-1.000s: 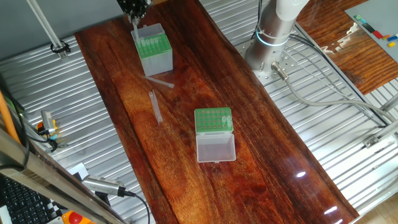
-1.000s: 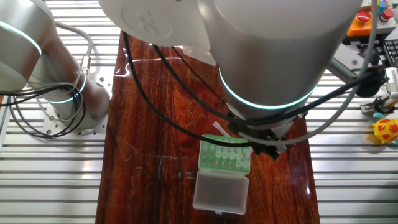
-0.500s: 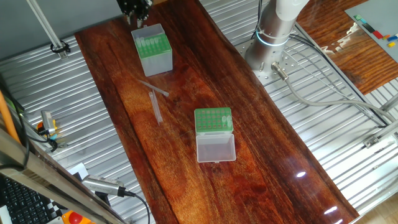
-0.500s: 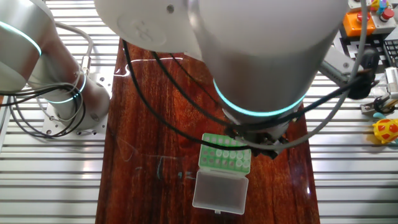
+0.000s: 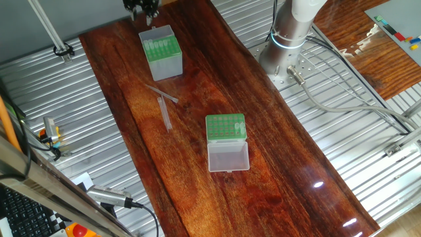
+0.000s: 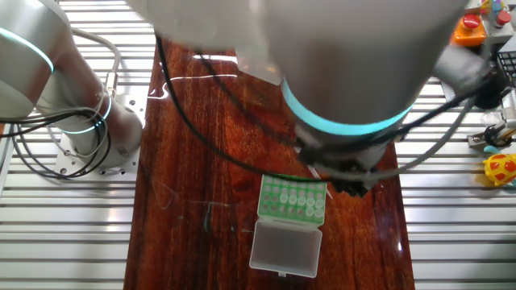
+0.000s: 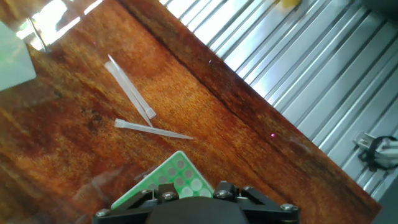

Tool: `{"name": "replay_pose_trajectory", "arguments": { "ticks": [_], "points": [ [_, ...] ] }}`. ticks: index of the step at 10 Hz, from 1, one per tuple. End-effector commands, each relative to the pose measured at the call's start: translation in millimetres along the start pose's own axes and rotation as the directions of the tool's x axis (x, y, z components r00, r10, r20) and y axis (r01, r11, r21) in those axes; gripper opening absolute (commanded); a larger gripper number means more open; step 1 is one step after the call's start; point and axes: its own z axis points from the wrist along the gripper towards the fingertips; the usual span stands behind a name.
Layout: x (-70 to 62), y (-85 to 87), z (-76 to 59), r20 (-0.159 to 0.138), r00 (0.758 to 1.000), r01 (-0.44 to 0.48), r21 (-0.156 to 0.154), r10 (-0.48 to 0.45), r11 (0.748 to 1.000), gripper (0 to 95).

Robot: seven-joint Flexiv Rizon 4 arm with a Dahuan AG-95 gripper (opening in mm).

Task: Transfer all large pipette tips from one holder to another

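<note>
Your gripper (image 5: 142, 8) hangs at the far end, just above the tall box (image 5: 162, 52). Its fingers are apart. Three big tips (image 5: 162, 96) lie on the table (image 5: 276, 151), between the box and the low green rack (image 5: 225, 128).

On the long dark wooden table (image 5: 197, 79), the taller translucent plastic box (image 5: 162, 52) stands near the far end and the low green rack (image 5: 225, 128) with its clear hinged lid (image 5: 227, 157) sits mid-table. Between them lie three loose pale pipette tips (image 5: 163, 104), touching.
</note>
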Motion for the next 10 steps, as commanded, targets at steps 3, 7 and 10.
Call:
{"name": "replay_pose_trajectory", "arguments": {
  "ticks": [3,7,10],
  "points": [
    [0.9,-0.5,2.8,-0.042,0.992,-0.121,0.037,0.123,0.992,19.0],
    [0.9,-0.5,2.8,-0.060,0.997,0.040,-0.070,-0.044,0.997,19.0],
    [-32.3,61.9,13.8,-0.094,0.994,-0.055,-0.052,0.050,0.997,19.0]
  ]
}}
